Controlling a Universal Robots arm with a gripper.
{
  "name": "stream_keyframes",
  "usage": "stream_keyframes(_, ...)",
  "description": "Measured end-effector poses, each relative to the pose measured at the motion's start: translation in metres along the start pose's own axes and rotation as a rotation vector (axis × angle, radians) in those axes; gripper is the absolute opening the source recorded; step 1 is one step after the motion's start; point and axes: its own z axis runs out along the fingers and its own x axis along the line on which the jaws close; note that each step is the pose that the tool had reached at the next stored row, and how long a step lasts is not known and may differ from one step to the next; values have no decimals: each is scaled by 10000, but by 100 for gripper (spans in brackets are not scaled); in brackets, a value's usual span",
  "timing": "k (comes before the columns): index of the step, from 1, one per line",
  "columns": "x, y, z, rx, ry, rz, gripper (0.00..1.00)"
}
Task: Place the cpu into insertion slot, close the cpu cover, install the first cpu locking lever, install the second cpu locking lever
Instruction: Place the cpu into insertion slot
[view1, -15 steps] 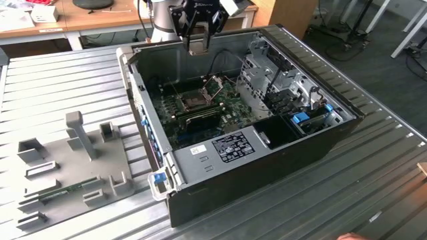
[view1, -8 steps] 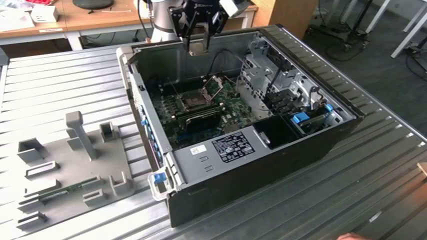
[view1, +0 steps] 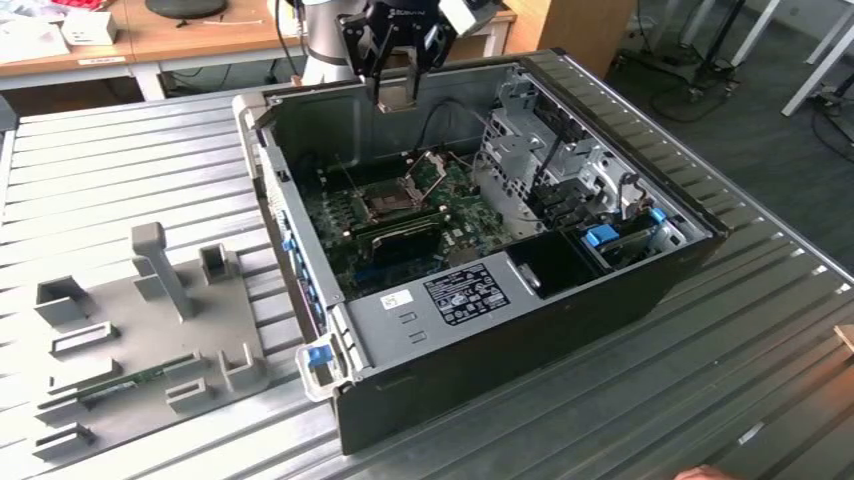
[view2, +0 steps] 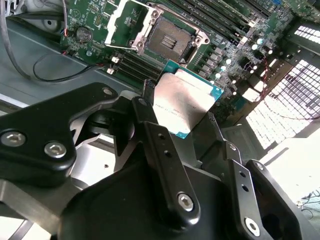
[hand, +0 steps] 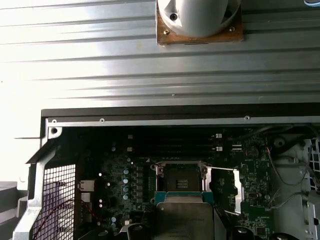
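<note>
The ribbed metal surface (view1: 120, 180) carries a big dark computer case (view1: 561, 340), lying open side up across the middle. Inside sits the green circuit board (view1: 461, 235), and at its heart the insertion slot (view1: 396, 203) is bare: dark square, silver rim, nothing seated in it. The second wrist view shows the slot (view2: 170, 40) wide open, and the cpu cover (view2: 122, 22) is swung back beside it, hinged up off the socket.

Now the cpu (view1: 396, 100) itself is up in the air, over the inside of the open case, above the circuit board and still clear of the slot. The jaws are pinching it by two opposite edges. In the second wrist view its silvery face (view2: 182, 102) and teal rim stick out past the black fingers (view2: 150, 125).

How will it handle? I'd call it light and stiff, a thin plate with no give. That smooth metal face looks slippery. The underside contacts and the socket pins are likely fragile. Edges are the place to hold it, flat and square. The first wrist view has the chip (hand: 184, 220) hanging well above the slot (hand: 180, 179).
</note>
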Motion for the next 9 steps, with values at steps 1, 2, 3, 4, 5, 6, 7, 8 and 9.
stream_keyframes(1, 0, 0, 5, 0, -1, 0, 54)
stream_keyframes(2, 0, -1, 11, 0, -2, 1, 54)
stream_keyframes(3, 0, -1, 14, 1, -1, 1, 54)
stream_keyframes(4, 0, -1, 15, 1, -1, 1, 54)
stream_keyframes(5, 0, -1, 15, 1, -1, 1, 54)
stream_keyframes(6, 0, -1, 16, 1, -1, 1, 54)
stream_keyframes(7, 0, -1, 17, 0, -2, 0, 54)
stream_keyframes(8, 0, -1, 19, -1, -2, 0, 54)
stream_keyframes(9, 0, -2, 20, -1, -2, 1, 54)
